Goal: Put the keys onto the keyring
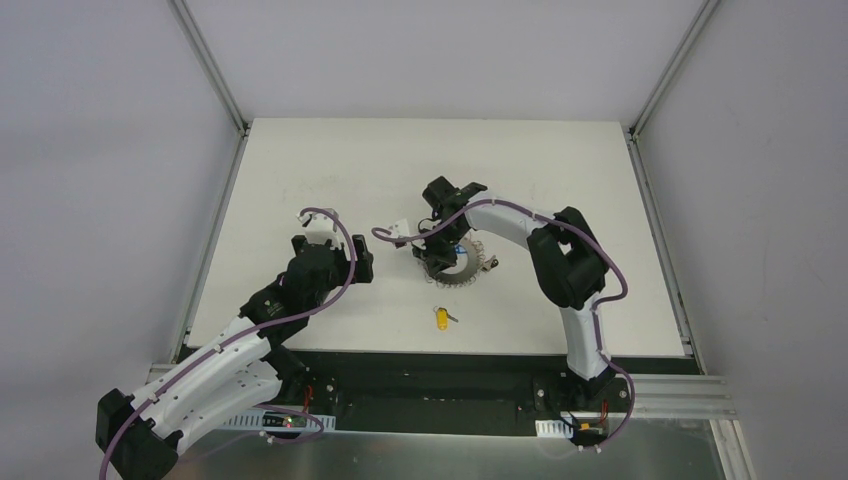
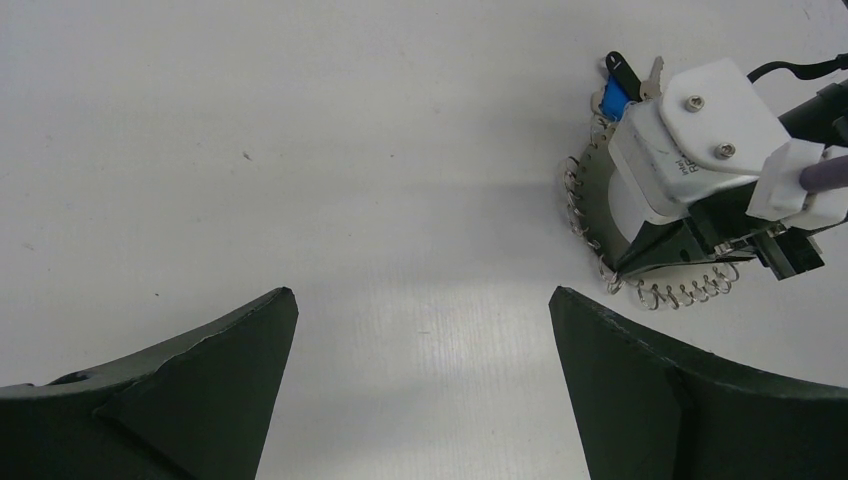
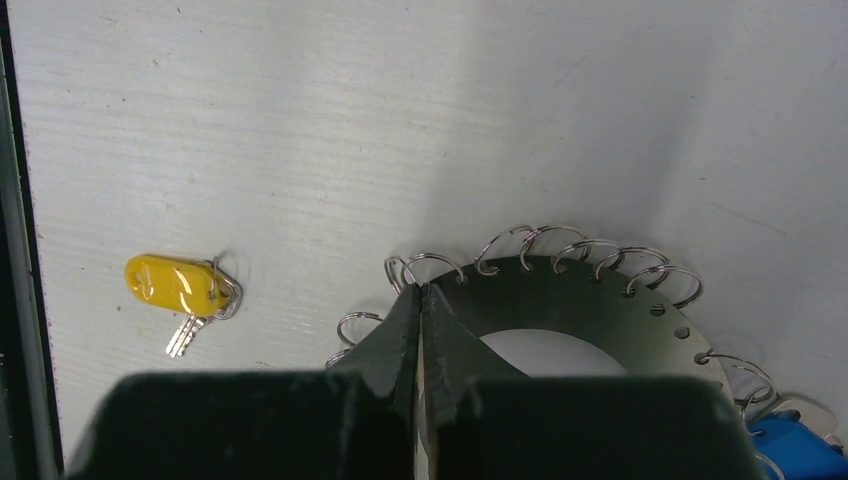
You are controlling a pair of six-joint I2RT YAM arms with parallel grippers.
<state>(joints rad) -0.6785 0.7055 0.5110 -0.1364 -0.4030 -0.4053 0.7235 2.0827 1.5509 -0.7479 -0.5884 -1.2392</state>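
Now the right gripper [image 3: 424,315] pinches the rim of the dark, flat keyring [image 3: 600,300] fringed with silvery wire loops, a blue-headed key [image 3: 792,450] at its edge. The yellow-headed key [image 3: 172,284] lies nearby on the white table [image 1: 300,170]. The left gripper [image 2: 420,330] hovers, fingers wide apart.

keyring [image 1: 468,270] | loose key [image 1: 441,317]: before it, apart | second key [image 2: 611,100]: its far edge

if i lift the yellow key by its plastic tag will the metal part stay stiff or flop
Probably floppy: the yellow tag joins its silver key through a small ring, so the key would likely dangle. It looks light, and lying flat on the table it should slide, not roll.
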